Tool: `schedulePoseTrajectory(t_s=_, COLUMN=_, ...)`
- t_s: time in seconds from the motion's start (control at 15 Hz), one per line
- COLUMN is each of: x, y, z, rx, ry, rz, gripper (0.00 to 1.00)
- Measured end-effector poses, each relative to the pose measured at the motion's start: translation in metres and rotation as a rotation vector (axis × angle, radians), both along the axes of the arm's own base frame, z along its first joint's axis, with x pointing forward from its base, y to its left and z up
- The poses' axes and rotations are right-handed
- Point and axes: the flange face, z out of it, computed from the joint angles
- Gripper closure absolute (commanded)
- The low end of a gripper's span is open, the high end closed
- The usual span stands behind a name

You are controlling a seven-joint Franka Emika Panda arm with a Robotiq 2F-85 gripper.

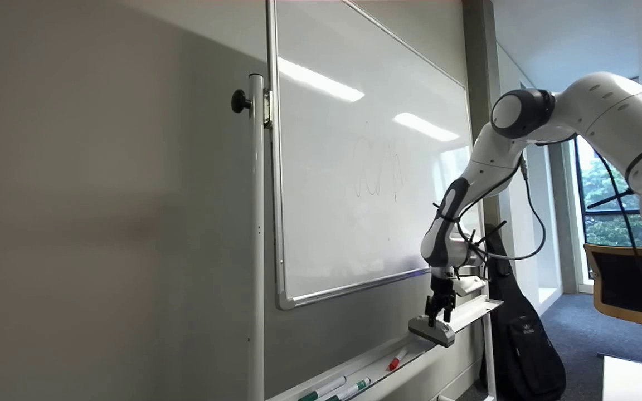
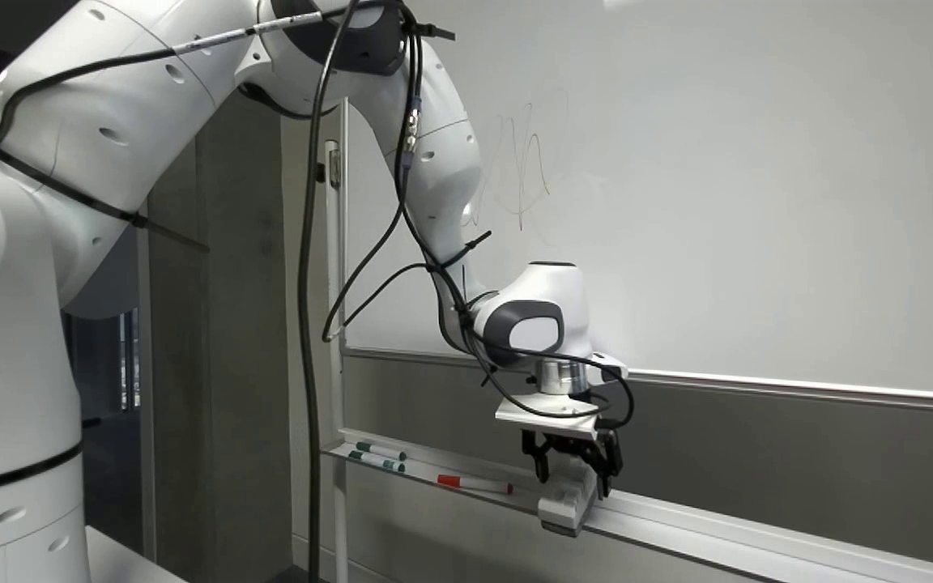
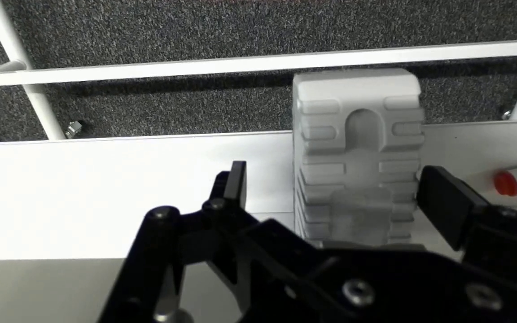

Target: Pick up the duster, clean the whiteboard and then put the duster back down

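Nearest the wrist camera is the black gripper (image 3: 332,193), its two fingers (image 3: 237,184) spread wide astride the one duster (image 3: 359,157). One finger leaves a clear gap to the block; the other comes right beside it, and whether it touches I cannot tell. One white arm (image 2: 446,170) carries the gripper.

The duster lies crosswise on the one narrow white tray (image 3: 106,197), one end jutting past the front edge. Pale grey and rectangular, it has ribs and notches along both long sides, an arched hollow in its top, a bevelled end, and a darker layer underneath that shows in both exterior views. To one side of it lie one red-capped marker (image 2: 479,486), near, and two green-capped markers (image 2: 377,461) close together toward the tray's end, three in all.

One whiteboard (image 1: 368,167) stands above, silver-framed, bearing one patch of thin, faint scribble (image 2: 521,182). In an exterior view it mirrors two bright strips of light (image 1: 321,79). In the background are one tall black bag (image 1: 521,334) and one dark-backed chair (image 1: 633,278). One black knob (image 1: 239,101) sits on a white post (image 1: 257,223).
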Motion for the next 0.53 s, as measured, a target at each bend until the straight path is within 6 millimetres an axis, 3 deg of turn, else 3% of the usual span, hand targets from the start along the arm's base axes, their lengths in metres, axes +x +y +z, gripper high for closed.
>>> schedulePoseTrajectory(t_s=0.27, x=0.007, y=0.005, z=-0.011, rx=-0.003, ry=0.011, rz=0.024, gripper=0.0)
schedulePoseTrajectory(t_s=0.33, x=0.007, y=0.006, z=-0.014, rx=-0.003, ry=0.015, rz=0.023, gripper=0.25)
schedulePoseTrajectory(t_s=0.4, x=0.007, y=0.006, z=-0.017, rx=-0.003, ry=0.019, rz=0.026, gripper=0.26)
schedulePoseTrajectory(t_s=0.53, x=0.007, y=0.006, z=-0.021, rx=-0.002, ry=0.025, rz=0.027, gripper=0.4)
